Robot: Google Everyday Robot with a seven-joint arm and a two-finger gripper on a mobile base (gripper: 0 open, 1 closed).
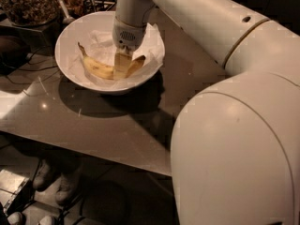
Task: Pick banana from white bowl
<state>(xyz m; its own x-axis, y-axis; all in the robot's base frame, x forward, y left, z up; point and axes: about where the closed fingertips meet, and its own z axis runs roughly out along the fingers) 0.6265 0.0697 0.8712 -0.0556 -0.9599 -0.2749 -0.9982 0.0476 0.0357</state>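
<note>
No writing, label, brand mark, number or sign can be read here. The arm's white shell (197, 13), the white bowl (63, 64), the banana (98, 69), the glass jar (28, 3) and the grey table (93, 121) show only plain surfaces. The gripper (123, 65), equally unmarked, is down inside the white bowl at the banana's middle.

I see a dim, warm-toned scene, lit from above. My gripper (123, 65) hangs low inside the white bowl (65, 64), over the banana (96, 68). The bowl is the brightest thing here. It throws a broad dark shadow onto the glossy table (108, 130), where a small glint shows at the left. My arm (234, 139) catches soft light, and the floor underneath is nearly black.
</note>
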